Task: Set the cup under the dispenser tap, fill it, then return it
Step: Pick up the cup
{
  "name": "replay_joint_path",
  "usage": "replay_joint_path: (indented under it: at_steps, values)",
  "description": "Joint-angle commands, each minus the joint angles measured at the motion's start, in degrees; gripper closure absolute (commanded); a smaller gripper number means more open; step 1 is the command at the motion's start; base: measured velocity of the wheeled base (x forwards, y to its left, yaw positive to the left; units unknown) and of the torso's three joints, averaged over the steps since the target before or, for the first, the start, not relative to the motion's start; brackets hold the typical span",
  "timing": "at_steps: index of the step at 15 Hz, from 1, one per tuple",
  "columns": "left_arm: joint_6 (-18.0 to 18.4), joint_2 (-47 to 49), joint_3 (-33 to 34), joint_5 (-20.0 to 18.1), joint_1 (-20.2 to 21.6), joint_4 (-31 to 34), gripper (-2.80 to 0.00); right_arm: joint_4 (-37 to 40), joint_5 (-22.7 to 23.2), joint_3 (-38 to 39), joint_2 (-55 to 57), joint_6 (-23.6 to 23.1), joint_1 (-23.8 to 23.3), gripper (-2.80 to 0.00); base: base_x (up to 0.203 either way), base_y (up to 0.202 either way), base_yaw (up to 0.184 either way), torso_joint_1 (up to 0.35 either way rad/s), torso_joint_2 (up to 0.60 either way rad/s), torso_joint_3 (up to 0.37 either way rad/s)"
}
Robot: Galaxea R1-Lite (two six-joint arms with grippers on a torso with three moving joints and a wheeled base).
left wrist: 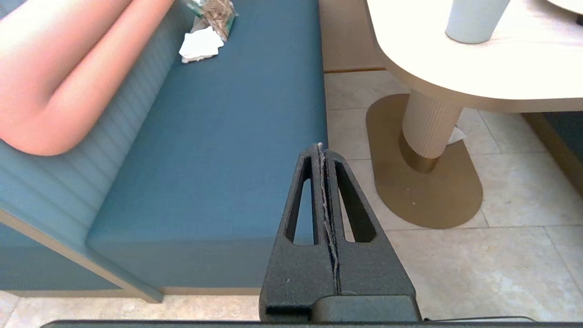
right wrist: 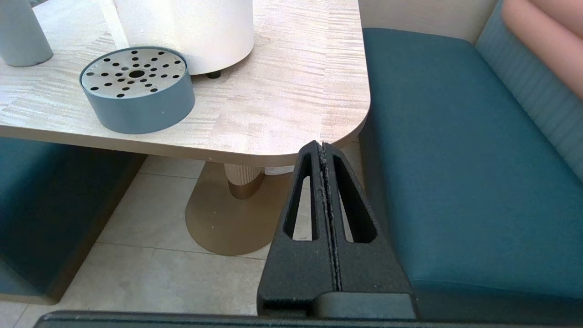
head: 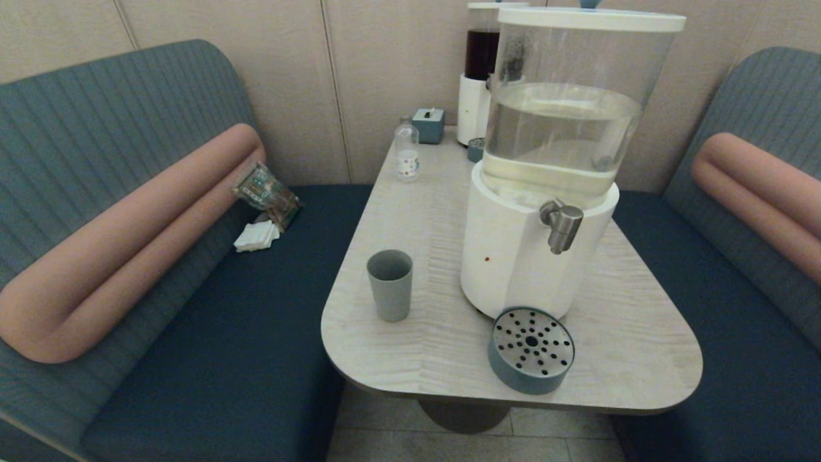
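Note:
The grey-blue cup (head: 390,284) stands upright and empty on the table's near left part, left of the big dispenser's white base (head: 513,256). The steel dispenser tap (head: 562,224) sticks out of that base, above the round perforated tray (head: 531,350). Neither arm shows in the head view. My left gripper (left wrist: 321,148) is shut and empty, low over the floor beside the left bench, with the cup (left wrist: 475,20) far off on the table. My right gripper (right wrist: 321,146) is shut and empty below the table's near right corner; the cup (right wrist: 20,34) shows at the far edge there.
A small clear bottle (head: 406,154), a teal box (head: 428,125) and a narrower dispenser with dark liquid (head: 481,64) stand at the table's back. Blue benches flank the table (head: 616,359); a packet and napkins (head: 263,212) lie on the left one. The table's pedestal (left wrist: 428,127) stands on tiled floor.

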Motion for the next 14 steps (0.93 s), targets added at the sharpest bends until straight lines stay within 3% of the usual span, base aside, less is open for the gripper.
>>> replay_joint_path:
  at_steps: [1, 3, 5, 7, 9, 11, 12, 14]
  values:
    - [-0.6, 0.0, -0.8, 0.2, 0.0, -0.1, 0.00, 0.0, 0.0, 0.9, 0.0, 0.0, 0.0, 0.00, 0.000, 0.000, 0.000, 0.000, 0.00, 0.000]
    - [-1.8, 0.6, -7.2, 0.0, 0.0, 1.9, 0.00, 0.0, 0.0, 0.8, 0.0, 0.0, 0.0, 0.00, 0.000, 0.000, 0.000, 0.000, 0.00, 0.000]
    - [-3.0, 4.9, -17.6, -2.6, 0.0, 6.8, 0.00, 0.0, -0.1, 0.9, 0.0, 0.0, 0.0, 0.00, 0.000, 0.000, 0.000, 0.000, 0.00, 0.000]
    - [-7.0, 13.1, -26.3, -9.0, -0.4, 9.2, 0.00, 0.0, 0.0, 0.9, 0.0, 0.0, 0.0, 0.00, 0.000, 0.000, 0.000, 0.000, 0.00, 0.000]
    - [-10.9, 22.9, -32.6, -17.3, -2.0, 7.6, 0.00, 0.0, -0.1, 0.9, 0.0, 0.0, 0.0, 0.00, 0.000, 0.000, 0.000, 0.000, 0.00, 0.000]
    - [-11.9, 33.7, -34.1, -25.1, -3.0, -1.7, 0.00, 0.0, 0.0, 0.8, 0.0, 0.0, 0.0, 0.00, 0.000, 0.000, 0.000, 0.000, 0.00, 0.000]
    - [-12.0, 38.8, -33.4, -29.5, -3.3, -10.1, 0.00, 0.0, 0.0, 0.9, 0.0, 0.0, 0.0, 0.00, 0.000, 0.000, 0.000, 0.000, 0.00, 0.000]
    - [-12.0, 49.7, -28.7, -37.4, -3.6, -33.6, 0.00, 0.0, 0.0, 0.9, 0.0, 0.0, 0.0, 0.00, 0.000, 0.000, 0.000, 0.000, 0.00, 0.000]
